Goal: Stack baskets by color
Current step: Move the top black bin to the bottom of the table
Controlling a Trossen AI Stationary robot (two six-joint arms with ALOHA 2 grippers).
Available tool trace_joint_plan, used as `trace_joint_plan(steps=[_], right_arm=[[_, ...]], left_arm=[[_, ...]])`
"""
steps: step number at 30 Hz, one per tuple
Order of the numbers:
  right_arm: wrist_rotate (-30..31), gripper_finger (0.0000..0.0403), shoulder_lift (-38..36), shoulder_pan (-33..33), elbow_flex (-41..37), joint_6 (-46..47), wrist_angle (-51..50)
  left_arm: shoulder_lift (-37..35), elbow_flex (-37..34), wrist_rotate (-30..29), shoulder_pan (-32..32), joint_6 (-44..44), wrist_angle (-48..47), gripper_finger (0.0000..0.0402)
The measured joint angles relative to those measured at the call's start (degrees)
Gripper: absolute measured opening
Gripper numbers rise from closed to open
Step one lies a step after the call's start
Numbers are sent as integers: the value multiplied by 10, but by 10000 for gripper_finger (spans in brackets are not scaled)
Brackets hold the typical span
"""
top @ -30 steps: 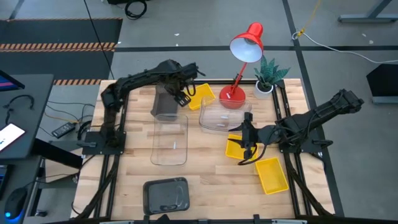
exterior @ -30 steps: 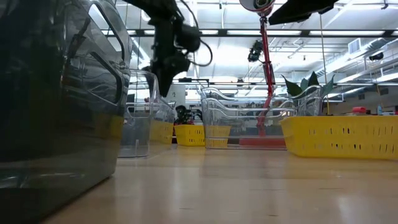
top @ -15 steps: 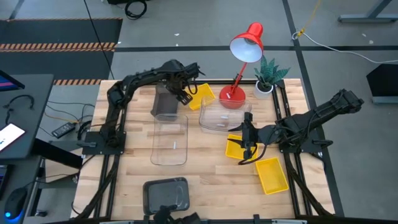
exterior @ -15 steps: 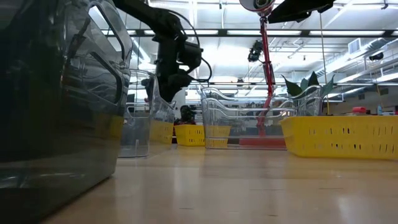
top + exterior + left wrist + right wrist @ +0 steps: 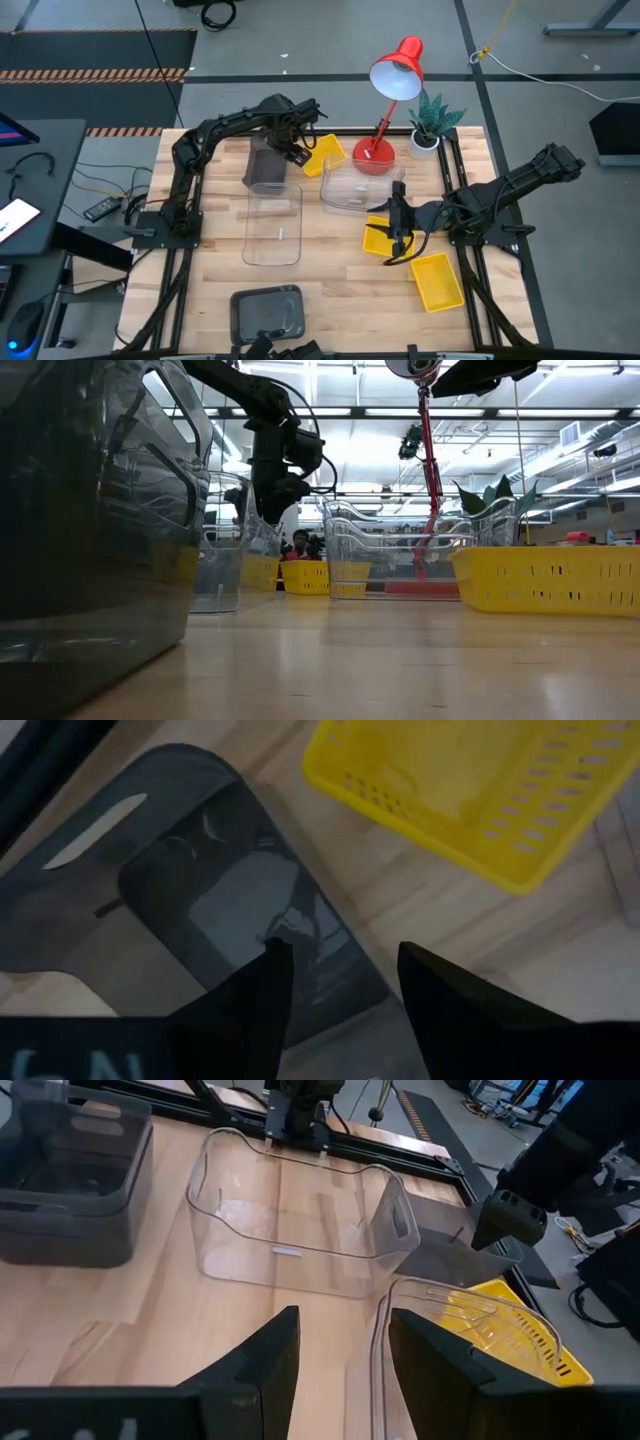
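Observation:
My left gripper [image 5: 292, 150] points down, open, at the far dark grey basket [image 5: 266, 168]. In the left wrist view one finger [image 5: 262, 992] stands over the basket's inside and the other [image 5: 440, 1005] outside its long wall [image 5: 330, 910]; whether either touches, I cannot tell. A yellow basket [image 5: 480, 790] lies just beyond on the wood. My right gripper [image 5: 398, 218] hangs open above the rim [image 5: 385, 1305] of a clear basket [image 5: 355, 190], touching nothing. Another clear basket [image 5: 273, 225] sits mid-table. Two yellow baskets [image 5: 380, 237] [image 5: 437, 280] lie on the right, and a grey one [image 5: 267, 312] sits at the near edge.
A red desk lamp [image 5: 385, 110] and a small potted plant [image 5: 432, 125] stand at the far right, close behind the clear basket. The near grey basket fills the low view's left [image 5: 90, 530]. Bare wood lies at the near middle [image 5: 350, 290].
My left gripper has come down toward the far grey basket and rolled a little about its own axis, then stopped with its fingers on either side of the basket's wall. The baskets and my right arm have kept still.

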Motion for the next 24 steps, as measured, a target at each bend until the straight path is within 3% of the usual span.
trace_joint_plan(steps=[12, 17, 20, 24], right_arm=[[-5, 162, 0, 0, 0, -2, -2], [-5, 162, 0, 0, -14, 6, 1], [-5, 162, 0, 0, -32, 6, 12], [-5, 162, 0, -5, -36, -4, 35]], left_arm=[[-56, 9, -18, -27, 56, -40, 156], [-119, 6, -86, -81, 89, -52, 143], [-177, -42, -115, -108, 102, -22, 137], [-259, -160, -115, -113, 94, 45, 125]])
